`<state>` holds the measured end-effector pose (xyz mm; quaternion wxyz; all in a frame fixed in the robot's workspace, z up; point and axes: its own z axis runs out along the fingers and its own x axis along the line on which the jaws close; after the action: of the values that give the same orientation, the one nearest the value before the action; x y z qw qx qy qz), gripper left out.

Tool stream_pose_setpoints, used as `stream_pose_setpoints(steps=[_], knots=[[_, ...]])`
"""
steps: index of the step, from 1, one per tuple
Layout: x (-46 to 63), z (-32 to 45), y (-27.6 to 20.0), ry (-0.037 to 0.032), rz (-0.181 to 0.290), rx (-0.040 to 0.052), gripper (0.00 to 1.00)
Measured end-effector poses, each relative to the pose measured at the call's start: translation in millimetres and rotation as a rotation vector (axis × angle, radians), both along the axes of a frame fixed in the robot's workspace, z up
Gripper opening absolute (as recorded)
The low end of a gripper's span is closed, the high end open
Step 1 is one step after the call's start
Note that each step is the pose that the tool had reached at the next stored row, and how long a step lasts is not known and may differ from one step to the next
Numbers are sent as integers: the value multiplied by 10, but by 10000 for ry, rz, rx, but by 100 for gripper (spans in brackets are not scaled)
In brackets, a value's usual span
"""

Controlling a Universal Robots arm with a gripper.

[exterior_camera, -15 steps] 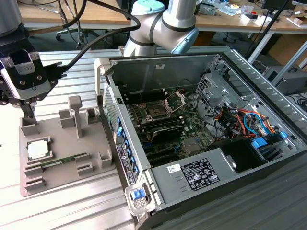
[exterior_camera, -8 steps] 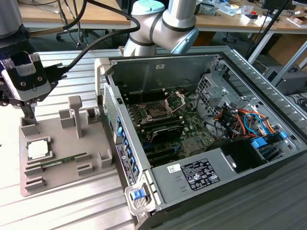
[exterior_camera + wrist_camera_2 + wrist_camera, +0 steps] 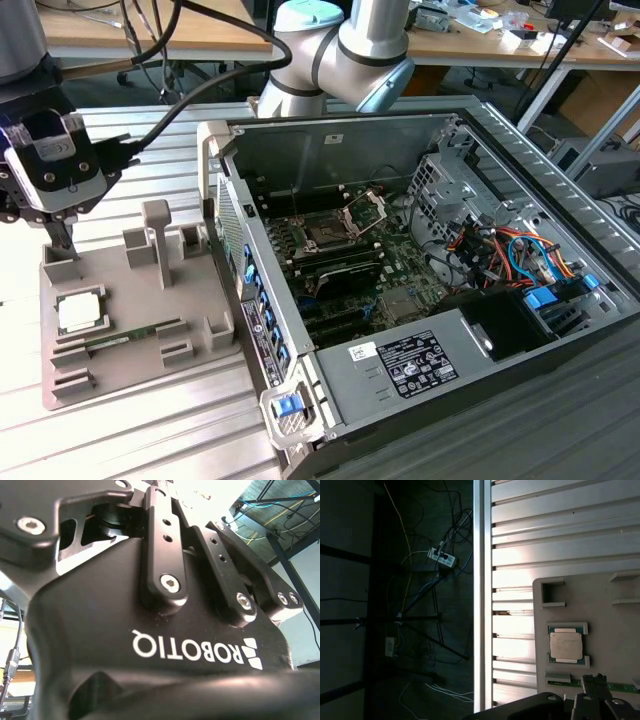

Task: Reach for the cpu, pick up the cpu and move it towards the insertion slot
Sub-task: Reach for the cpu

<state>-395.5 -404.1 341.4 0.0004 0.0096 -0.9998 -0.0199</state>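
Hand (image 3: 62,238) hovers over the far edge of the gray holder (image 3: 140,300); the cpu (image 3: 80,312) lies just nearer, untouched. The hand is together, holding nothing.

Grey fixture tray (image 3: 137,300) w/ green memory stick (image 3: 120,340) sits beside open PC case (image 3: 330,150) on slatted table (image 3: 150,440).

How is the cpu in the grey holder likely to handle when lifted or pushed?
The cpu looks thin, flat and metal-topped, so probably rigid and light. Its smooth silvery top may be slippery. It sits between raised brackets of the grey holder, so pushing it sideways would likely jam rather than slide.
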Motion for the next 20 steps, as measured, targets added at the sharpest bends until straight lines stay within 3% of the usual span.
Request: stream_pose_setpoints(steps=[20], knots=[[0, -39, 0, 0, 0, 0, 11]])
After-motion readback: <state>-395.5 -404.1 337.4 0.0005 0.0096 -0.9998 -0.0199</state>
